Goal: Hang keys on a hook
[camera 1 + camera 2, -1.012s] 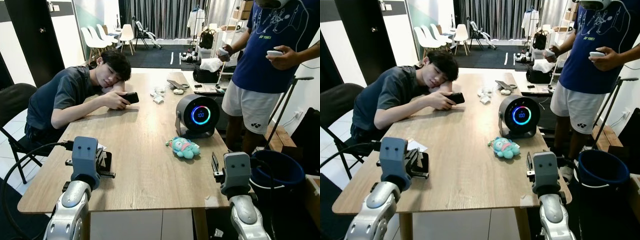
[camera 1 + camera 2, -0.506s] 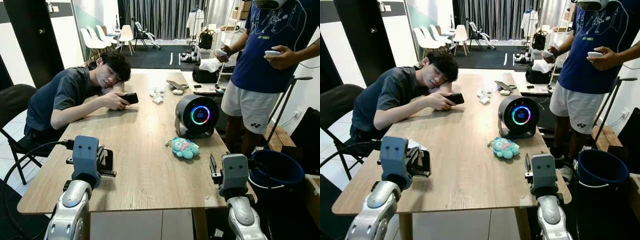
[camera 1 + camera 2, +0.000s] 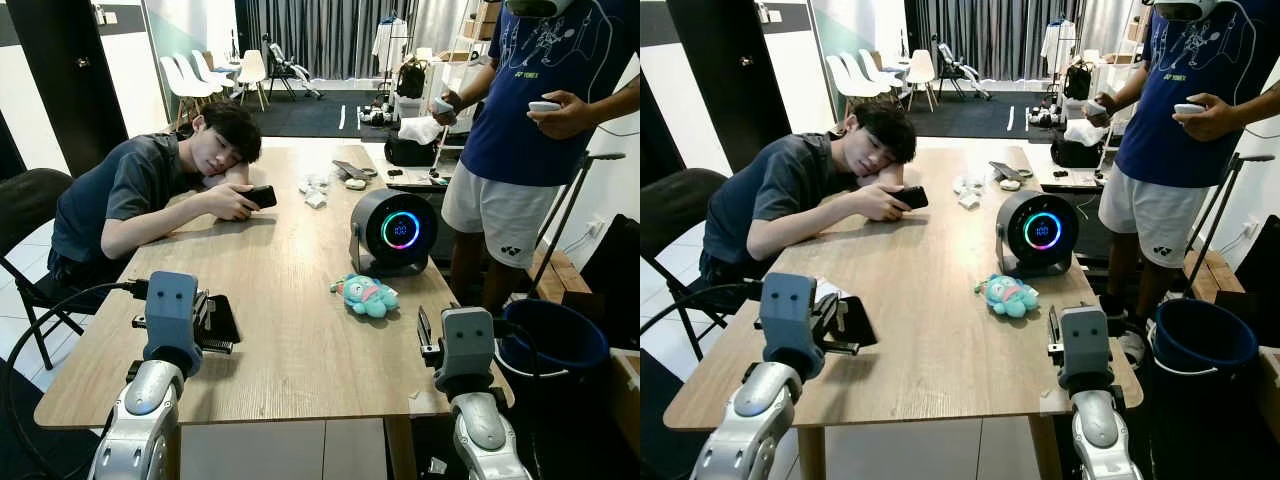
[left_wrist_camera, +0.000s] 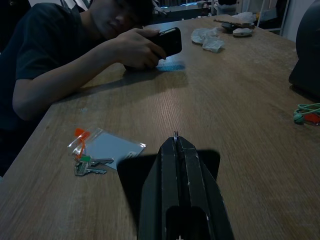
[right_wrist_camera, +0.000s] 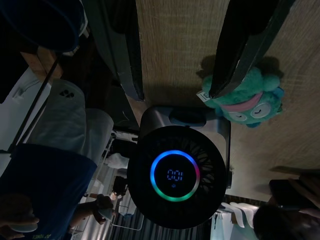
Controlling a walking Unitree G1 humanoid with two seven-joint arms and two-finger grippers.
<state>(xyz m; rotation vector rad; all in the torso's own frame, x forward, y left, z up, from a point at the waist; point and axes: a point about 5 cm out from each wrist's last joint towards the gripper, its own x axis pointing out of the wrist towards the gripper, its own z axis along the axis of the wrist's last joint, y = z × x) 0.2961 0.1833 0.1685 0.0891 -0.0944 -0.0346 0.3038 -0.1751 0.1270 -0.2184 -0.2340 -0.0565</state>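
Keys [image 4: 89, 165] apparently beside left tool [image 4: 176, 142].

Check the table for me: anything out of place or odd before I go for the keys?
Nothing spilled or damaged. The keys lie flat on the table beside a small plastic bag, near the left gripper, whose fingers are shut.

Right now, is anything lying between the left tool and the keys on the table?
A flat black object and a bagged card do. In the left wrist view the keys lie on bare table beside a small plastic bag, off to one side of the left tool, whose fingers are shut. Not only wood separates them.
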